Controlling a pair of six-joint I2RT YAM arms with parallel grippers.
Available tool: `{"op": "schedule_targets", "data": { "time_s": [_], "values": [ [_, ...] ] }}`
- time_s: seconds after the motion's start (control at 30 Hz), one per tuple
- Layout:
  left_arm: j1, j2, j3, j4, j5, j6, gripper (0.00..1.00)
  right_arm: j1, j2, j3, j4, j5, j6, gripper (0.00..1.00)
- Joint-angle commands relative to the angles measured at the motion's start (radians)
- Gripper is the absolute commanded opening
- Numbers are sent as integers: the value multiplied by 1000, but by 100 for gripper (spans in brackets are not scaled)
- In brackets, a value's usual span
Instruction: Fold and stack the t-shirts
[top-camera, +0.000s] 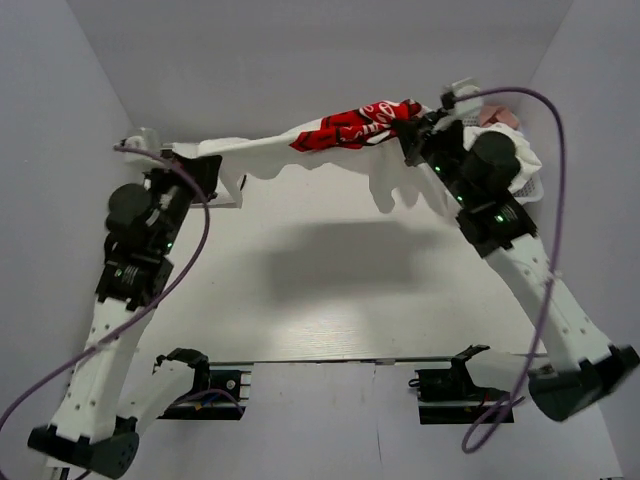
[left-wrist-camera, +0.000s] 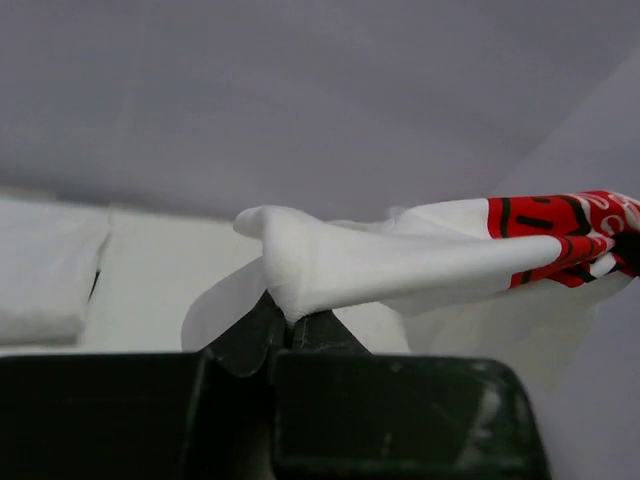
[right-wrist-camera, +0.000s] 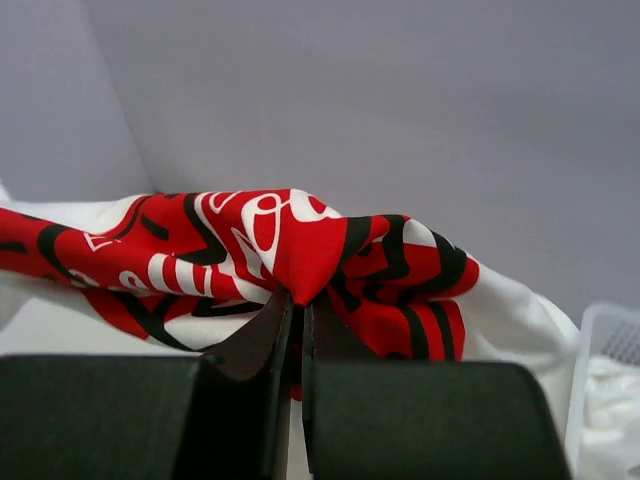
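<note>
Top external view: the t-shirt (top-camera: 340, 135) was held taut above the worktop (top-camera: 330, 310), clamped at either end by the left end effector (top-camera: 200, 165) and right end effector (top-camera: 412, 135), presumably for spreading flat.

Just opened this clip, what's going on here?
Both arms hold one white t-shirt up off the table, stretched between them. The left tool is shut on a white edge of the fabric. The right tool is shut on the bunched red print. The shirt is pulled taut and is not folded yet. What looks like folded white cloth lies on the table in the left wrist view.
</note>
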Motion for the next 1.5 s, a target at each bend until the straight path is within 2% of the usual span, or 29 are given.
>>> {"op": "schedule_targets", "data": {
  "time_s": [0.0,0.1,0.17,0.33,0.43,0.5,0.57,0.6,0.63,0.7,0.73,0.77,0.8,0.87,1.1,1.13,1.27,1.47],
  "values": [
    [1,-116,70,15,74,59,0,1,-189,13,-26,-46,1,0],
    [10,-179,70,15,94,59,0,0,-283,14,-75,-42,30,0],
    [10,-179,70,6,94,45,0,3,-291,40,-141,-8,47,0],
    [10,-79,70,-72,2,-13,0,-6,-184,56,-187,127,55,0],
    [10,-6,30,-119,-96,-49,0,-11,39,80,-203,213,36,0],
    [21,100,16,-168,-158,-73,0,-23,164,94,-221,222,25,0],
    [21,183,-14,-190,-208,-102,0,-36,287,100,-224,182,21,0],
    [21,276,-23,-208,-217,-113,0,-55,381,114,-218,164,13,0],
    [21,328,-24,-221,-240,-127,0,-59,466,120,-217,93,-7,0],
    [32,437,-24,-263,-263,-151,9,-77,547,195,-264,55,-7,13],
    [32,541,17,-320,-276,-164,20,-83,657,226,-285,52,-1,20],
    [32,586,41,-346,-288,-173,57,-89,684,278,-307,61,7,34],
    [32,623,64,-372,-288,-173,73,-94,703,316,-333,60,10,87],
    [32,680,96,-405,-300,-185,99,-100,724,330,-368,66,15,88],
    [32,640,-13,-302,-239,-185,100,-85,525,50,-263,-30,36,90],
    [32,640,-30,-302,-239,-185,100,-71,504,-28,-238,-40,48,90],
    [41,663,-88,-293,-250,-210,100,1,410,-171,-194,-89,65,90],
    [70,699,-165,-215,-166,-219,100,131,497,-136,-240,-11,53,90]
  ]
}}
